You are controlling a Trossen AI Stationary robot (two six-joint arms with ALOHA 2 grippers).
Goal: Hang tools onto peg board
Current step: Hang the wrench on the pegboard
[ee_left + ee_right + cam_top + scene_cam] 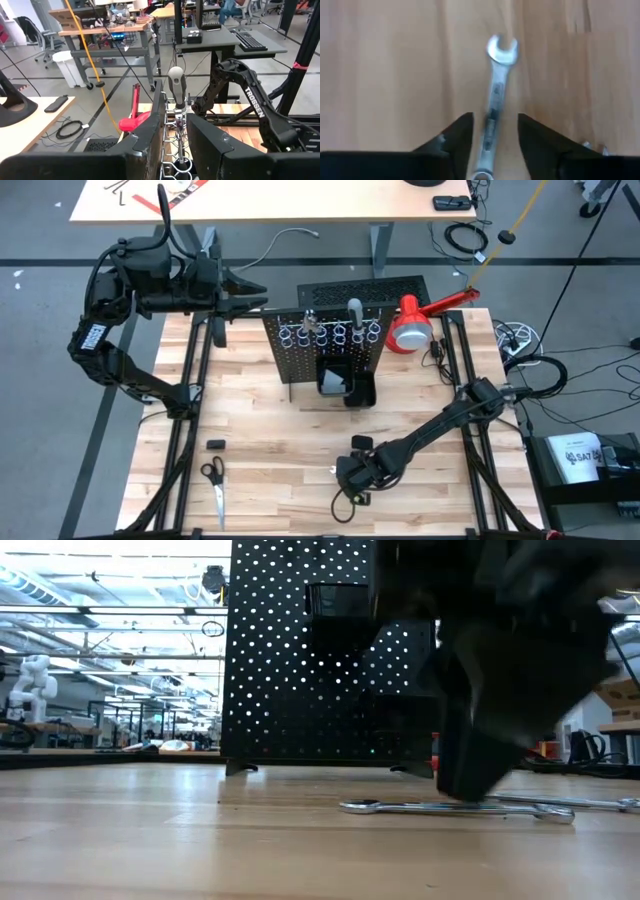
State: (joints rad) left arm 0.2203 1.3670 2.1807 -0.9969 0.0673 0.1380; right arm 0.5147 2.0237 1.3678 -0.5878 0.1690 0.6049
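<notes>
black perforated peg board [325, 340], silver wrench [496, 100], pale striped wood table [260, 430], red lamp [412, 325]

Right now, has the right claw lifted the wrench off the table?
No. The wrench lies flat on the wooden table, between the open fingers of the right claw.

The table [280, 440] under my arms was a pale wood-plank surface. The peg board [300, 360] stood upright on it toward the far edge. A thin silver wrench [495, 100] lay flat on the planks near the front. A pair of scissors [215, 485] lay near the front left corner, with a small black block [215, 443] just beyond it.
</notes>
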